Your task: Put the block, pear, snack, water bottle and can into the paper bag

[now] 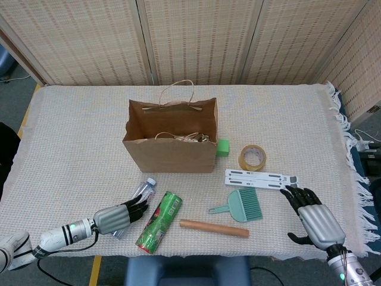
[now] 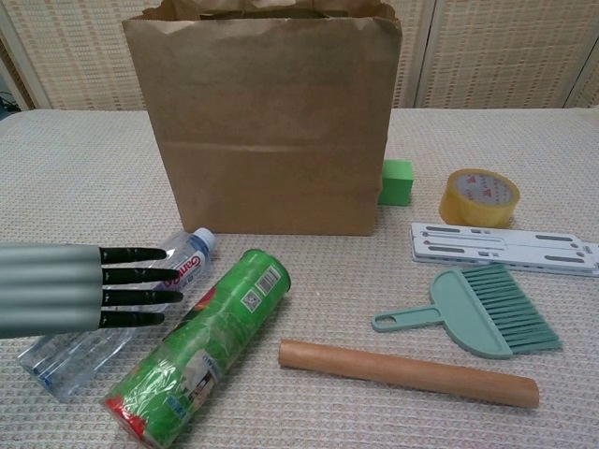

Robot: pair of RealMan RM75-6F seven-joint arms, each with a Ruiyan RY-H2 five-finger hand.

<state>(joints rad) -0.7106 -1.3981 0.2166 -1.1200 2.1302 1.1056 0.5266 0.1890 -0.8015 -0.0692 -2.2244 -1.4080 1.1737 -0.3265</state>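
Left hand [image 2: 65, 291], fingers [image 2: 140, 276] straight and apart, over water bottle [image 2: 178, 267] beside can [image 2: 201, 351]

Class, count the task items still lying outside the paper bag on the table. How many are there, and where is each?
7: the green block beside the paper bag, the water bottle under the left hand, the green can next to it, and the tape roll, white stand, brush and wooden rod further right. Others may be hidden inside.

The paper bag [image 1: 171, 143] stands mid-table, the block [image 1: 222, 147] touching its right side and the tape roll [image 1: 252, 157] further right. Nearer, left to right: water bottle [image 1: 133, 205], snack tube [image 1: 158, 221], wooden rod [image 1: 214, 227], brush [image 1: 240, 205].
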